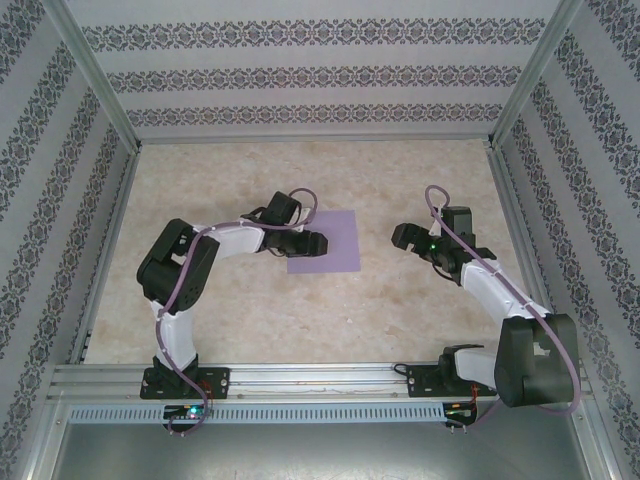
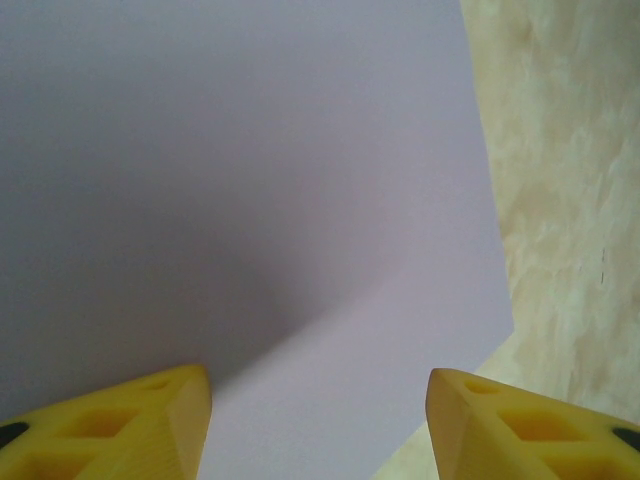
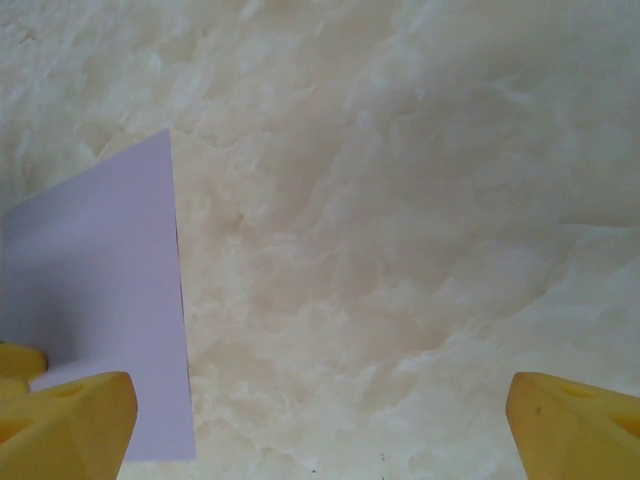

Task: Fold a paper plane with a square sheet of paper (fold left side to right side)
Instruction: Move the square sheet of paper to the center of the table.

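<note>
The square sheet of paper [image 1: 338,243] is plain lilac and lies flat and uncreased on the marbled table [image 1: 300,310], near its middle. My left gripper [image 1: 318,243] hovers low over the sheet's left part, pointing right. In the left wrist view its yellow fingertips [image 2: 170,420] stand apart, with the sheet [image 2: 250,180] spread beneath them and nothing between them. My right gripper [image 1: 397,237] sits to the right of the sheet, apart from it, open wide. From the right wrist, the sheet's right edge [image 3: 110,300] lies at the left, beside one yellow fingertip [image 3: 70,420].
Patterned walls and metal frame posts [image 1: 110,120] enclose the table on three sides. An aluminium rail [image 1: 320,378] with both arm bases runs along the near edge. Bare marbled surface [image 3: 400,250] lies between the sheet and my right gripper.
</note>
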You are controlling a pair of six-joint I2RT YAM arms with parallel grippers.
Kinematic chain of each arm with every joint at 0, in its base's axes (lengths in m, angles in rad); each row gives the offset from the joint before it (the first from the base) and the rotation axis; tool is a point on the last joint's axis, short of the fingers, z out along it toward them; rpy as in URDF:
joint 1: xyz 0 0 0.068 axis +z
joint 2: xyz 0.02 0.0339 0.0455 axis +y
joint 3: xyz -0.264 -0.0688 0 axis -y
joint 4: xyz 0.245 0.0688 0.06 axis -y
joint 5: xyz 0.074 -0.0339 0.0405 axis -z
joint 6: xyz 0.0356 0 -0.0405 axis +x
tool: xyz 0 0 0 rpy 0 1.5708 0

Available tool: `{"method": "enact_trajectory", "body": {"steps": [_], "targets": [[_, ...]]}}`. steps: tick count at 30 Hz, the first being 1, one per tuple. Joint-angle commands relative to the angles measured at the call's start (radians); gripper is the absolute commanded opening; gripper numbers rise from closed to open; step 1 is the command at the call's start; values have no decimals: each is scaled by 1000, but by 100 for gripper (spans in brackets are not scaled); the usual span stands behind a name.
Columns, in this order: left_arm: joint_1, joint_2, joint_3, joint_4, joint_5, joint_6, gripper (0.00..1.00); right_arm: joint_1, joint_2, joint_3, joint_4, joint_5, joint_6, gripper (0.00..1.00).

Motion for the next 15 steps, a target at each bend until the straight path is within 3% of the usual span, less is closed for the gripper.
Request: {"method": "enact_trajectory", "body": {"steps": [1,10,15], "targets": [[-19,-20,-58,-163,3,42,60,18,11,38,-28,15,-28,93],[-20,-113,-55,-107,31,-31,61,69,46,91,-66,36,-28,92],[-18,-181,-70,-89,-3,-59,61,145,89,166,-114,96,-26,94]]}}
